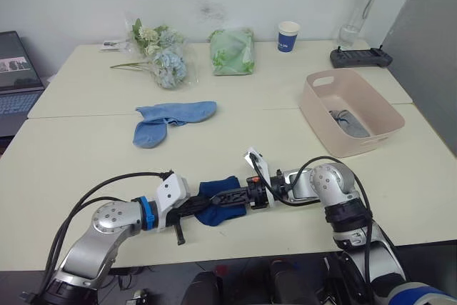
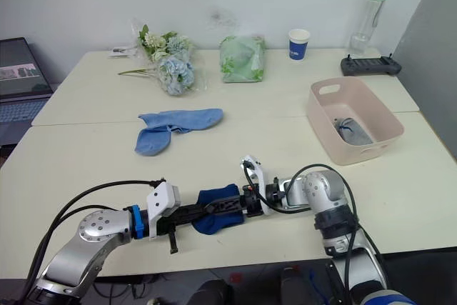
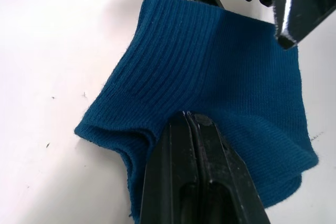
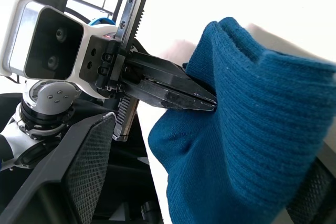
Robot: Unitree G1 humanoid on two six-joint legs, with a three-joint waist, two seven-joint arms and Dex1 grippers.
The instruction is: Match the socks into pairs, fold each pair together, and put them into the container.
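Observation:
The dark navy socks lie bunched near the table's front edge, between my two grippers. From the left, my left gripper is shut on the middle of this bundle. My right gripper comes in from the right and stands open, its fingers wide apart, with one end of the bundle between them and draped over one finger. Two light blue socks lie overlapped in the middle of the table. The pale pink container stands at the right with a grey sock inside.
Along the back of the table are a flower bunch, a green bag, a blue paper cup, a bottle and a black controller. A laptop sits off the table's left side.

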